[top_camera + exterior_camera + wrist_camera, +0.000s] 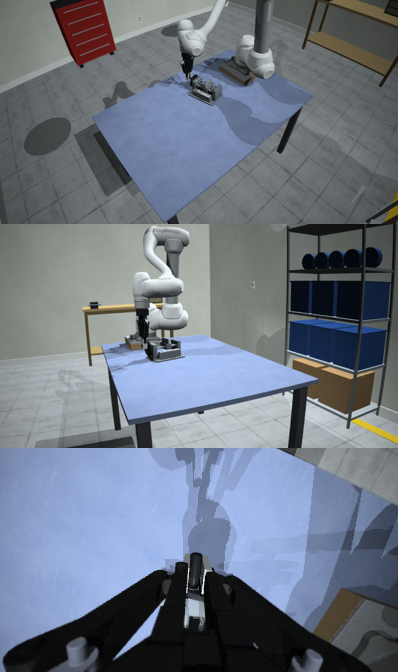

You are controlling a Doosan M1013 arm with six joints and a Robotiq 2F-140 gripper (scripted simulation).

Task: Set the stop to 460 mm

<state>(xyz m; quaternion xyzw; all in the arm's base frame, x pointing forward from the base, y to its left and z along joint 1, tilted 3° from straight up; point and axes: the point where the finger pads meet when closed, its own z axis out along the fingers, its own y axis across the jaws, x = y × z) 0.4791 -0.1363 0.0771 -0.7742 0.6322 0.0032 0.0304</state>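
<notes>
A small grey stop fixture (206, 90) (166, 352) stands on the blue table (178, 144) (211, 379) near its far edge. A black handwheel (194, 78) (148, 352) sits at the fixture's left end. My gripper (188, 76) (144, 344) (195, 563) comes down from above and is shut on the handwheel's dark handle (195, 569), which shows between the black fingers in the wrist view. The scale and the stop's position are too small to read.
The arm's base stands on a wooden block (236, 74) (130, 344) at the table's far edge. A red drawer cabinet (83, 30), a wooden shelf (353, 49) (111, 307) and a metal rack with blue bins (339, 321) stand around the table.
</notes>
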